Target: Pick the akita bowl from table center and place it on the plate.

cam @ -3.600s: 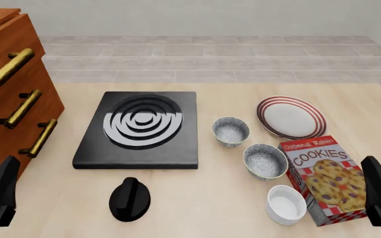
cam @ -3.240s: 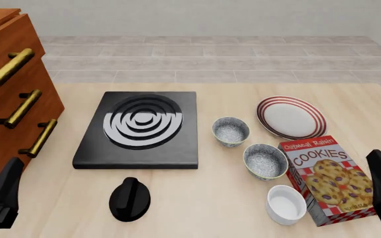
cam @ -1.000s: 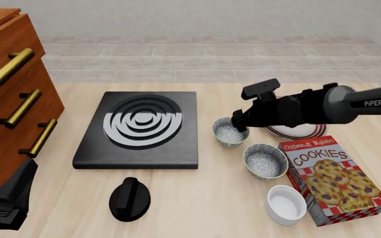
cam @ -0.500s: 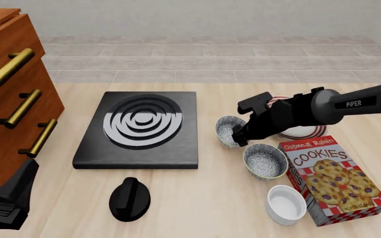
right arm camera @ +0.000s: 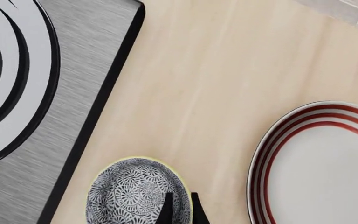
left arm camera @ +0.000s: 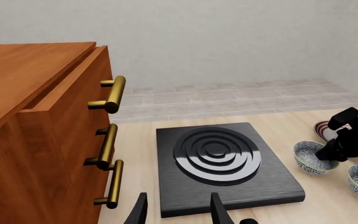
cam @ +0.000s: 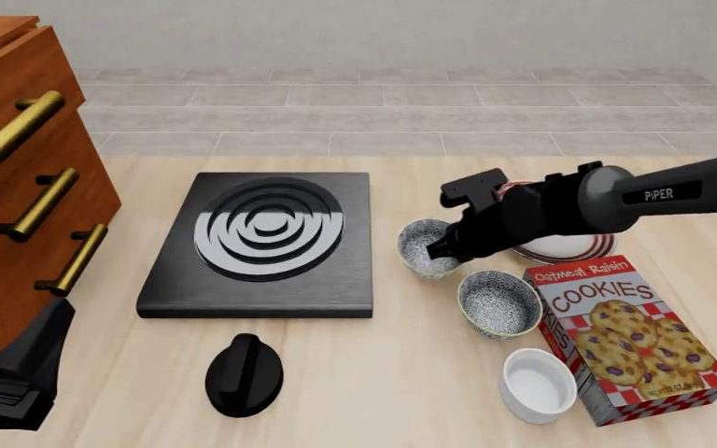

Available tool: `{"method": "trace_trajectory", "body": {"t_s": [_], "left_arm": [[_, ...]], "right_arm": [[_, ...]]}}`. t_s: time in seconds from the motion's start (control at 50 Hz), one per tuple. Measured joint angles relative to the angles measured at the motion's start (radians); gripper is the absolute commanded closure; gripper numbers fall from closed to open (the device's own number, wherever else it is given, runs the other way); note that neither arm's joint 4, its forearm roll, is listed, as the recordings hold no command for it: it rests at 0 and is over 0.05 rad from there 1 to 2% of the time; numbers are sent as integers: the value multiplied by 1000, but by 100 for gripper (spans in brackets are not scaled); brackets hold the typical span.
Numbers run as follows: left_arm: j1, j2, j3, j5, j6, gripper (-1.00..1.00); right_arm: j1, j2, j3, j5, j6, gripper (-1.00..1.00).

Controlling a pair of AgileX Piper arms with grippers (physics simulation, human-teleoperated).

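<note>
We saw the right gripper (cam: pixel 440 250) clamped on the near-right rim of the akita bowl (cam: pixel 425 248), which sat at table centre between the black burner plate (cam: pixel 262 245) and the plate (cam: pixel 567 245), fingers nearly shut on the wall. Crowding it were a second patterned bowl (cam: pixel 499 303) just beside, a cookies box (cam: pixel 627 336) and a white bowl (cam: pixel 540 385) further towards us. Left gripper (left arm camera: pixel 177 212) hung spread by the drawer cabinet (cam: pixel 22 187), black knob (cam: pixel 244 374) nearby

akita bowl (cam: pixel 429 247) right of stove (cam: pixel 262 245) | plate (cam: pixel 563 245) right of bowl
</note>
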Motion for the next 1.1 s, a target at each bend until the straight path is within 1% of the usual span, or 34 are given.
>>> {"method": "trace_trajectory", "body": {"t_s": [0.14,0.32,0.5,0.58,0.78,1.1], "left_arm": [[-1,0,0,0,-1,-100],[-3,5,0,-3,0,-100],[-5,13,0,-9,-1,-100],[-6,15,0,-11,-2,-100],[-9,20,0,-15,-2,-100],[-12,21,0,-14,-2,-100]], "right_arm": [[9,-9,4,-1,34,100],[37,-43,18,4,92,100],[62,-84,40,30,115,100],[70,-106,49,38,134,100],[65,-168,61,50,177,100],[29,-286,98,12,314,100]]}}
